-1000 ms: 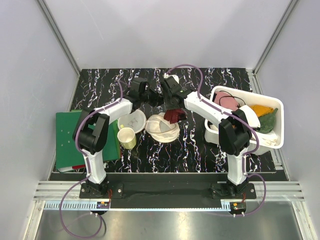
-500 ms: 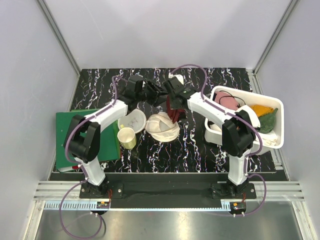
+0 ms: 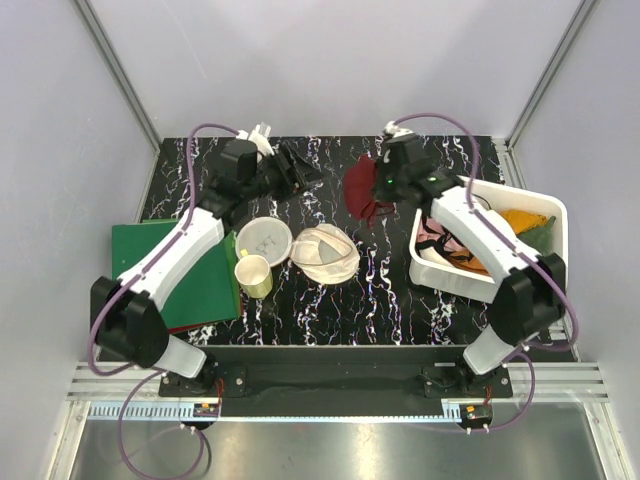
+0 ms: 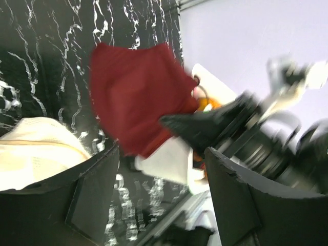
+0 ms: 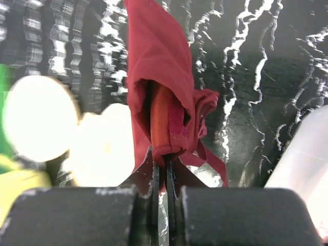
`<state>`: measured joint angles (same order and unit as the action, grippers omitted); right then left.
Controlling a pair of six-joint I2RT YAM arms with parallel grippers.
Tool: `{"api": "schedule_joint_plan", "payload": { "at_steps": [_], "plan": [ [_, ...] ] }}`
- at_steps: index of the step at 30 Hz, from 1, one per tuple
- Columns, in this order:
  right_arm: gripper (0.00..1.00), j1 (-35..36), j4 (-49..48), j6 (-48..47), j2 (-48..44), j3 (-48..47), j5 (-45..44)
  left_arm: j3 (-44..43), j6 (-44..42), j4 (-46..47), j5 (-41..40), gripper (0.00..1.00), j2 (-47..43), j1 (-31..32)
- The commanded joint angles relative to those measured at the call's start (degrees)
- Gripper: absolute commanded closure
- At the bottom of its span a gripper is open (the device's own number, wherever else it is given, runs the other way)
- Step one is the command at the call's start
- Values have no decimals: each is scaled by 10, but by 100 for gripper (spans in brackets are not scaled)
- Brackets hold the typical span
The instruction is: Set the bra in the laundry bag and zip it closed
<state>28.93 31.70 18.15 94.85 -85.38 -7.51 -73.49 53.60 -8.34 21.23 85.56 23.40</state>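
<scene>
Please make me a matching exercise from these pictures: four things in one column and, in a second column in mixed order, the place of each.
Things:
1. bra
2. laundry bag
3. cup
4. green board

Places:
A. at the left edge of the table
B. held in the right gripper
C. lying mid-table
D. upright, just left of the laundry bag

Pairs: 1-B, 2-C, 3-D, 4-A.

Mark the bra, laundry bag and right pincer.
bra (image 3: 358,186), top view, middle of the cloth
laundry bag (image 3: 325,253), top view, centre of the mesh
right pincer (image 5: 163,163), right wrist view, between its fingertips
</scene>
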Motion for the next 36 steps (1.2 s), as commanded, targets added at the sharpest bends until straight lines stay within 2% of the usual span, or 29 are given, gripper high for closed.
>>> {"api": "schedule_joint_plan", "payload": {
  "at_steps": [1, 2, 5, 7, 11, 14, 15, 19, 25, 28, 31, 34, 35, 36],
  "plan": [
    [100, -67, -60, 6, -65, 21, 210, 58, -132, -45, -22, 31, -71, 49],
    [100, -73, -66, 6, -67, 22, 273, 66, -147, -48, -26, 33, -88, 59],
    [100, -89, -74, 28, -68, 22, 370, 101, -211, -70, -31, 34, -119, 81],
    [100, -98, -74, 47, -67, 27, 399, 121, -244, -80, -18, 33, -126, 82],
    [100, -121, -74, 90, -85, 50, 396, 142, -282, -106, -12, 29, -109, 95],
    [100, -146, -74, 115, -84, 58, 425, 145, -293, -87, -57, 27, -89, 128],
    [100, -150, -74, 116, -87, 59, 427, 148, -303, -76, -85, 24, -85, 150],
    [100, -175, -52, 108, -106, 60, 411, 142, -317, -34, -141, 12, -24, 181],
    [100, -195, 22, 46, -135, 30, 334, 89, -326, -16, -165, 7, 85, 192],
    [100, -205, 28, 41, -145, 31, 338, 64, -336, -19, -172, 7, 118, 194],
    [100, -211, 34, 36, -153, 35, 333, 43, -332, -16, -149, 15, 145, 196],
    [100, -216, 38, 31, -154, 33, 327, 27, -309, -14, -125, 39, 171, 199],
    [100, -217, 41, 30, -154, 29, 326, 22, -296, -13, -111, 55, 178, 199],
    [100, -218, 44, 29, -153, 26, 322, 20, -290, -11, -107, 62, 188, 201]
  ]
}}
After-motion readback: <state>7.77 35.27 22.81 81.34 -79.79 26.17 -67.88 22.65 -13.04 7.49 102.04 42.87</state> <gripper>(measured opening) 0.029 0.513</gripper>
